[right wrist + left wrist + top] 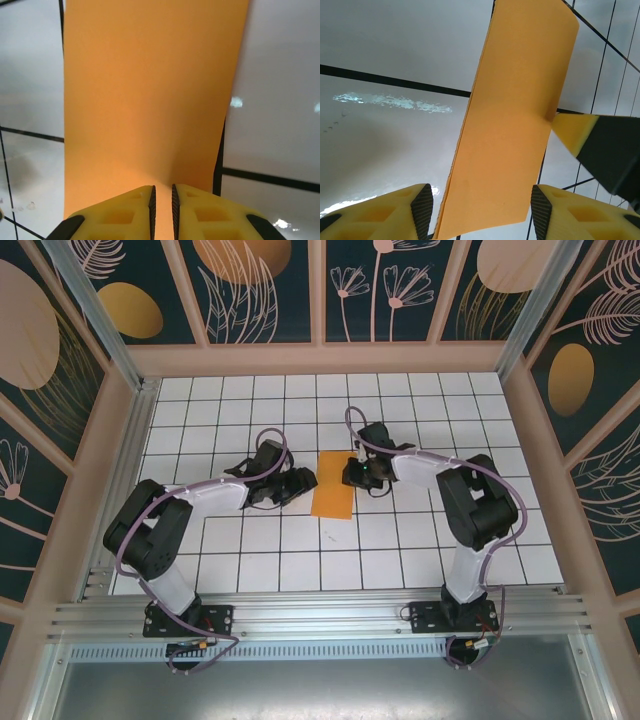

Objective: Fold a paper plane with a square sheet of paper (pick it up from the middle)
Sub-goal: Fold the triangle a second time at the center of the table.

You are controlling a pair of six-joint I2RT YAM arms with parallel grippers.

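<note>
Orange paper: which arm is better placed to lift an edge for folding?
Likely right: the right gripper is nearly closed at the edge of the orange paper; the left gripper is open.

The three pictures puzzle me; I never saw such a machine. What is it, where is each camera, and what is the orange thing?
Two robot arms stand at a tiled table. One camera looks from above; one sits on each wrist. The orange thing is paper, seemingly folded to a strip, lying between them. The left arm has its jaws open astride the strip's end. The right arm has its jaws almost closed at the edge; whether they pinch it is unclear.
</note>
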